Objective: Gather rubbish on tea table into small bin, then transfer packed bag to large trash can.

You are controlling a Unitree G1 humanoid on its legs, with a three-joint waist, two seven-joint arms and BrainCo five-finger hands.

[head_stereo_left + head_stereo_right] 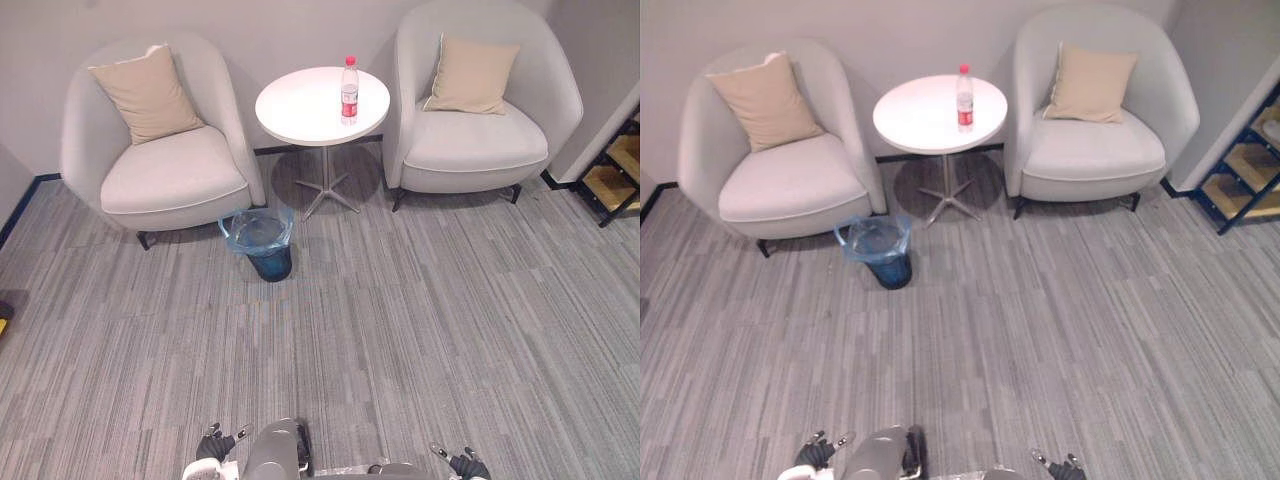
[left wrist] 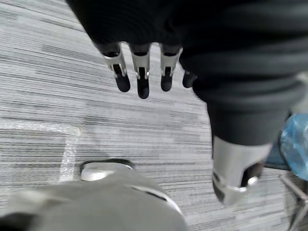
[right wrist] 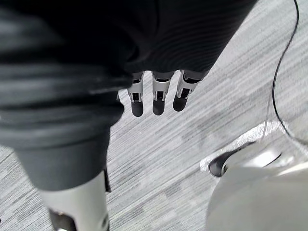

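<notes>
While the left hand (image 2: 142,62) hangs low over the grey striped carpet (image 2: 57,96), its fingers (image 2: 120,72) point straight down in a loose row, slightly apart and empty. The right hand (image 3: 159,89) hangs the same way at the robot's other side, its fingers (image 3: 137,98) straight, side by side, closed on nothing. Both hands sit at the near edge of the head views, well apart from the furniture.

Farther out on the carpet stands the small bin (image 1: 270,264), dark and lined with a blue plastic bag (image 1: 255,228) whose rim flares over the top. It is just in front of the left armchair (image 1: 170,175) and near the foot of the tea table (image 1: 300,110). On that round white table, toward its right edge, a clear plastic bottle (image 1: 349,92) with a red cap and red label stands upright. A right armchair (image 1: 480,145) flanks the table's other side. A tan cushion (image 1: 145,92) leans against the left armchair's back, and a second cushion (image 1: 472,75) against the right one's. A shelf with wooden boards (image 1: 612,180) shows at the far right.
</notes>
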